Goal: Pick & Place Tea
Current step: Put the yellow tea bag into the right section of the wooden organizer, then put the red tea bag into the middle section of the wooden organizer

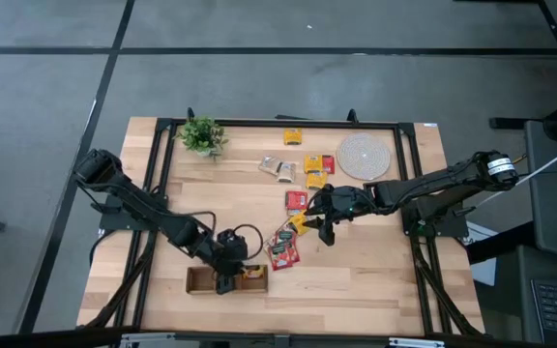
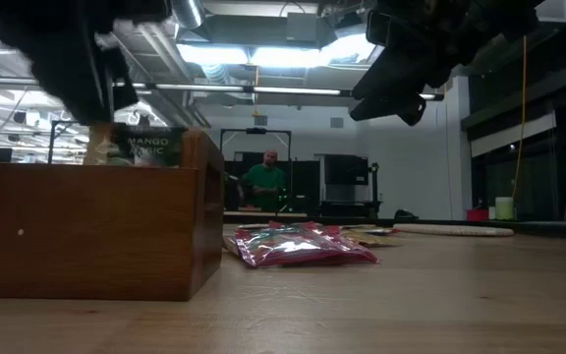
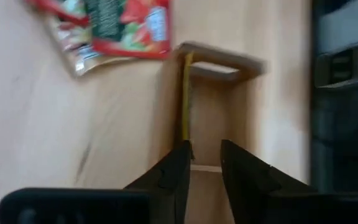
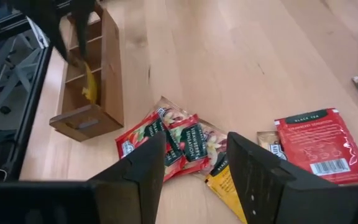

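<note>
Tea sachets: scattered across the middle and upper middle of the table in the high view; a red cluster (image 1: 283,248) lies at centre, just right of the tray; yellow and red ones (image 1: 315,170) lie further up, beside the mat; pale ones (image 1: 278,167) sit left of those.
Sachet in tray: a yellow one (image 4: 89,84) stands on edge in a compartment at the tray's right end.
Tray: long wooden box (image 1: 199,280) at lower left of centre.
Left end effector (image 3: 204,163): over the tray, fingers slightly apart, holding nothing that shows.
Right end effector (image 4: 194,163): above the red cluster at centre, fingers apart, empty.
Mat: round woven disc (image 1: 363,155), upper right of the table.
Plant: small green one (image 1: 201,134), upper left corner.
Table: pale wood planks (image 1: 356,280) on a black frame.
Room: grey floor around the table; in the low view, ceiling strip lights and a person in green (image 2: 264,181) far behind.
</note>
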